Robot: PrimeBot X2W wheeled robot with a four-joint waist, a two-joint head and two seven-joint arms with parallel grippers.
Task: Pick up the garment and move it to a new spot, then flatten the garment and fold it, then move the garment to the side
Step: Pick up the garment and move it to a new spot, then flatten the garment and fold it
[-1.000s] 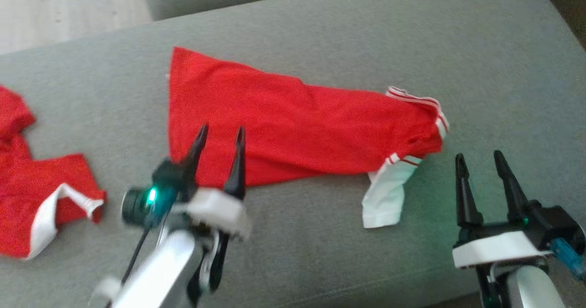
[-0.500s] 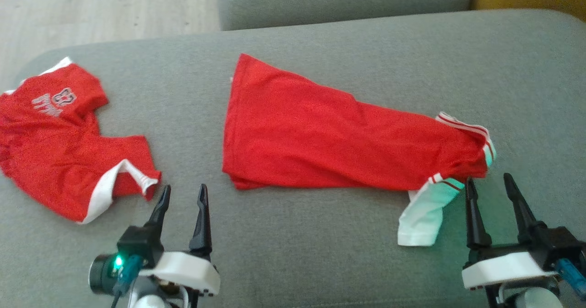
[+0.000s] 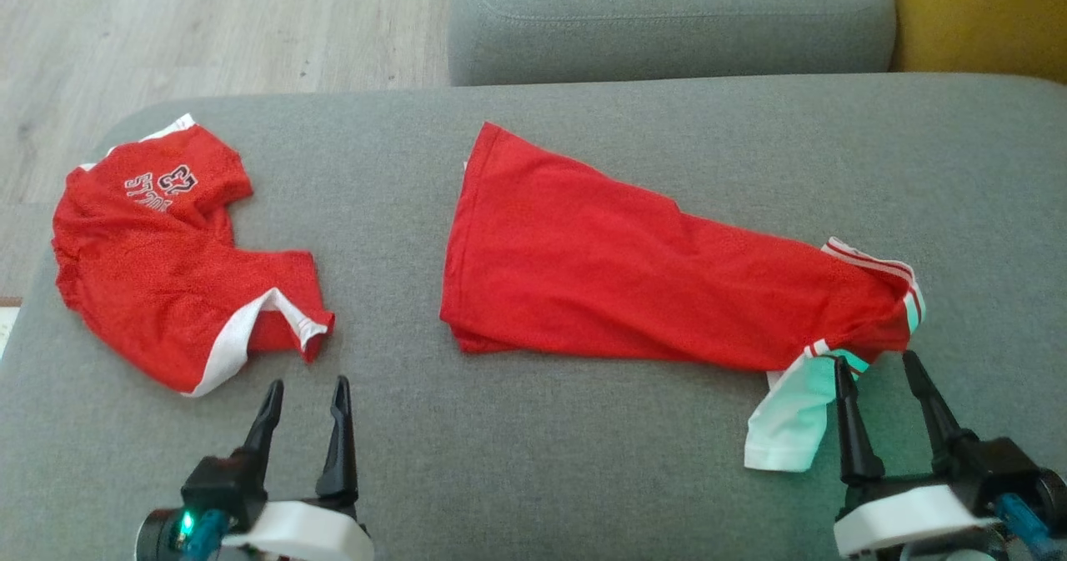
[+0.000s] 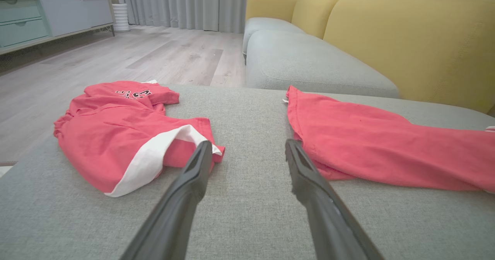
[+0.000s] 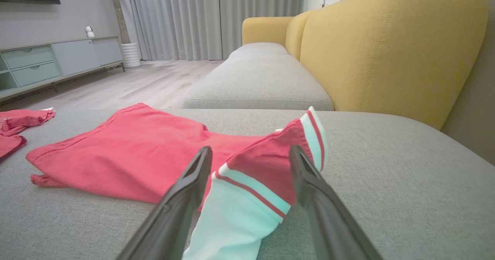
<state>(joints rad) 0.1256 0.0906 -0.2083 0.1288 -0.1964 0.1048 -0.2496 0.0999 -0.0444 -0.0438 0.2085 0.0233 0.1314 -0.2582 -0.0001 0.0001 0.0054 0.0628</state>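
My left jaws, low at 7 o'clock in the head view, stand wide apart with nothing in them. Their dark fingers [image 3: 338, 444] point up the frame over the bare grey sofa seat [image 3: 583, 461], and in the left wrist view I see only seat fabric in the gap. My right jaws, at 5 o'clock, are spread just as wide and also hold nothing. From the right wrist view a white sleeve [image 5: 236, 217] with red stripes at its cuff lies in the gap between them, and I cannot tell whether either finger touches it. That sleeve belongs to the red garment [image 3: 633, 286], which lies folded into a long band across the middle of the seat. Its broad hem end is near 12 o'clock, and it narrows toward 4 o'clock, where the striped collar and sleeve end just ahead of the right jaws. At 10 o'clock, well apart from the garment and just beyond the left fingertips, a second red shirt [image 3: 167, 277] lies rumpled near the seat's left edge, with white trim and lettering [image 3: 162, 184] on it. Past the seat at 12 o'clock is another grey seat cushion [image 3: 667, 19], with a yellow backrest [image 3: 975, 19] at 1 o'clock and a wooden floor [image 3: 208, 27] at 11 o'clock.
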